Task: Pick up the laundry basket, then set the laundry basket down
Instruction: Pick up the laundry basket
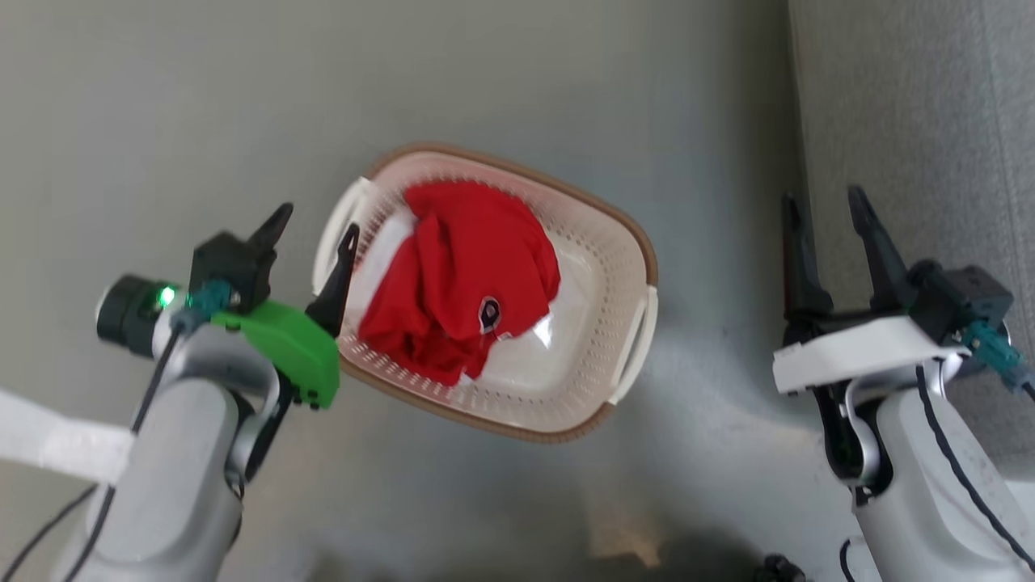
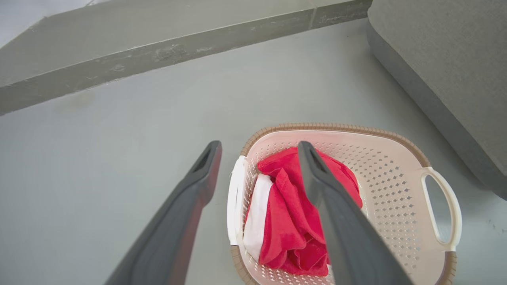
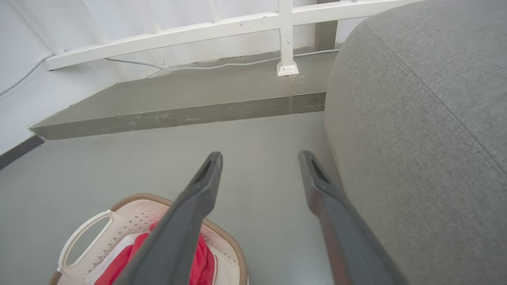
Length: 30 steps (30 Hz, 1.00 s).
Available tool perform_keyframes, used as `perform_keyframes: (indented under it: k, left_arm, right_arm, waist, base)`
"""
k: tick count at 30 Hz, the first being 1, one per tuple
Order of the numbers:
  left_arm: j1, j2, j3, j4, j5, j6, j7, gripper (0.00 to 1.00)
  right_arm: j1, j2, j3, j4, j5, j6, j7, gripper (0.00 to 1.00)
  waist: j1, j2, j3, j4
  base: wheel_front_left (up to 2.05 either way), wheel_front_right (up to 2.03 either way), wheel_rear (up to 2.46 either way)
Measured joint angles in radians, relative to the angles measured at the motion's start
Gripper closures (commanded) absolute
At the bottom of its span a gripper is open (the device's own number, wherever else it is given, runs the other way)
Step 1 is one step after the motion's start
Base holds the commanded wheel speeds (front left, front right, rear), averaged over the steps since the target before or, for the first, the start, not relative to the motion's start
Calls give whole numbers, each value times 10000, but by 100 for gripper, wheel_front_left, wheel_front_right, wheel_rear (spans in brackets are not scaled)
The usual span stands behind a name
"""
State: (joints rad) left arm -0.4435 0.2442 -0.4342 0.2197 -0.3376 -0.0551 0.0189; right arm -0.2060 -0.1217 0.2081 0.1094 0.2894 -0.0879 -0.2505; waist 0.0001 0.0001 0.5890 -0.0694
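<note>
Grey floor (image 1: 162,121) carried the laundry basket (image 1: 598,323), resting mid-scene with red clothing (image 1: 469,267) inside. We saw the left gripper (image 1: 317,225) spread open above and short of the basket's left handle (image 1: 323,242), not yet pinching it. The right gripper (image 1: 821,199), also open, hung well apart beside a grey sofa (image 1: 914,121). We judged a one-sided lift could tip the basket and spill clothing, or the inner finger snag cloth.

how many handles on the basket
2. One handle is on the end of the laundry basket beside the left tool; the other handle is on the opposite end, toward the right tool.
</note>
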Motion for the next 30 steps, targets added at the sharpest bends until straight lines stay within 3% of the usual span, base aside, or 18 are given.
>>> perform_keyframes:
  k: [5, 21, 30]
  left_arm:
    - [-790, 132, -81, 543, -69, -328, 614, 0]
    - [-3143, 949, 134, 2472, -430, -606, 2372, 0]
    - [-3425, 1202, 343, 3774, -798, -639, 2638, 0]
  right_arm:
    - [-546, 140, 128, -77, -6, 105, 0, 0]
    - [-2289, 431, -31, -633, -113, 196, -42, 0]
    - [-2605, 579, -63, -614, -169, 280, -42, 0]
  waist:
    - [0, 0, 699, -246]
    - [0, -1, 2964, -1099]
    - [0, 0, 3789, -1600]
  base:
    - [0, 0, 0]
    - [0, 0, 0]
    - [0, 0, 0]
